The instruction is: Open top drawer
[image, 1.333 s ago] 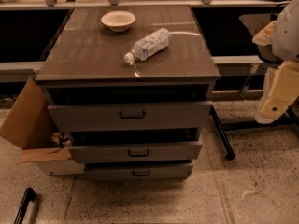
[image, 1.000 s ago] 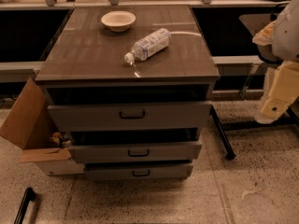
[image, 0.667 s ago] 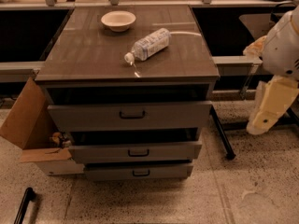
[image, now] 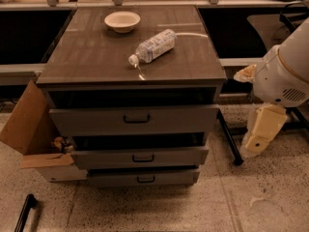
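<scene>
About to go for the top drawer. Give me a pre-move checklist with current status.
1. Top drawer handle in view, nothing covering it: ok.
2. Gripper lined up with the handle: not ok; it hangs to the right of the cabinet, apart from it.
3. Cardboard box off the drawer front: ok; it sits left of the cabinet.
4. Bottle steady: not ok; it lies on its side on top and might roll if jolted.
5. Drawer free to slide: cannot tell.

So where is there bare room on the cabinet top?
Bare: the front strip of the brown wooden top before the clear plastic bottle, and its left side beside the white bowl. Crowded: back centre. The gripper hangs right of the grey top drawer.
</scene>
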`<action>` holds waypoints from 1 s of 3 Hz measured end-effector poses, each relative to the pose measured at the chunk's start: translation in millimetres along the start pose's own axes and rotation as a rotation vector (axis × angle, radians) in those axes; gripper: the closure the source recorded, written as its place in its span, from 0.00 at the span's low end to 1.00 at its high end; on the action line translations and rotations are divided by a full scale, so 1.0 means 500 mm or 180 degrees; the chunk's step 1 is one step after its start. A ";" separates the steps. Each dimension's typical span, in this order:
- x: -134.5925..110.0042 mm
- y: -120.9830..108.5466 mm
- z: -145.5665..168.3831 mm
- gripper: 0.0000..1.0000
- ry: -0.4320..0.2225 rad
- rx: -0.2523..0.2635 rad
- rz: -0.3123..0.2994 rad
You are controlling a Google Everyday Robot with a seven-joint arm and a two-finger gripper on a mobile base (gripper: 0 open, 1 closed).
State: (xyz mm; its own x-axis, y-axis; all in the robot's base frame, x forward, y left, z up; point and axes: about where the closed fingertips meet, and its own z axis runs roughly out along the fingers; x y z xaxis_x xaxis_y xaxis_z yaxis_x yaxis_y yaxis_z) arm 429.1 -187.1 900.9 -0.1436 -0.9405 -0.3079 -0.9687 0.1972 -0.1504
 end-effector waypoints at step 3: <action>-0.001 -0.031 0.225 0.00 -0.0257 0.0025 -0.0143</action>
State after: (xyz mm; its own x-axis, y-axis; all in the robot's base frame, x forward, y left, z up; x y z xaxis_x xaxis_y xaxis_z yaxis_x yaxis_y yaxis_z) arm 466.9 -158.5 797.4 -0.0829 -0.9232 -0.3754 -0.9722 0.1576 -0.1730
